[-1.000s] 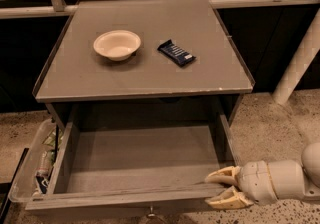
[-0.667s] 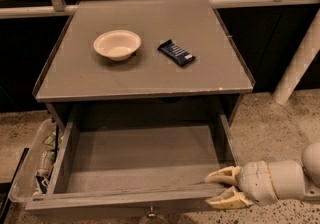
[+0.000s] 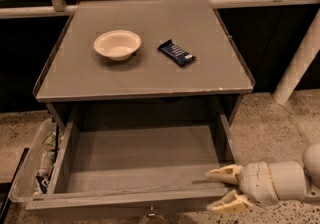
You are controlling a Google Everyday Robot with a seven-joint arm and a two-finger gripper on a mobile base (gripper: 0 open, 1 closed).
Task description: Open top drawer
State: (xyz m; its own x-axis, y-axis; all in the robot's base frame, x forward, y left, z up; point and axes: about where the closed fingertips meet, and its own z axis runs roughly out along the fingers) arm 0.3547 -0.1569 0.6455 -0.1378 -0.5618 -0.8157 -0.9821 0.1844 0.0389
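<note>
Top drawer [image 3: 135, 199] stood pulled well out from under the table [image 3: 150, 80], filling the lower middle of the frame, its long axis running left to right and its small knob [image 3: 151, 213] just showing at the bottom edge. Its broad box showed only a bare grey floor.

At the lower right, the pincer [image 3: 223, 189] reached in from the right edge with its fingers apart, one above the right end of the drawer front and one below it. Whether either finger touched the panel I could not tell. From the pincer, the drawer lay to the left and the knob lay left and slightly lower, well apart from the fingertips.

Judging by how far the box stood out, the opening looked essentially done, and a clean retreat to the right seemed the only thing left.

On the table sat a pale bowl [image 3: 117, 44], seemingly holding nothing, with a dark snack bar [image 3: 176, 52] near it. A clear bin [image 3: 22, 178] at the lower left held packets [image 3: 45, 160].
</note>
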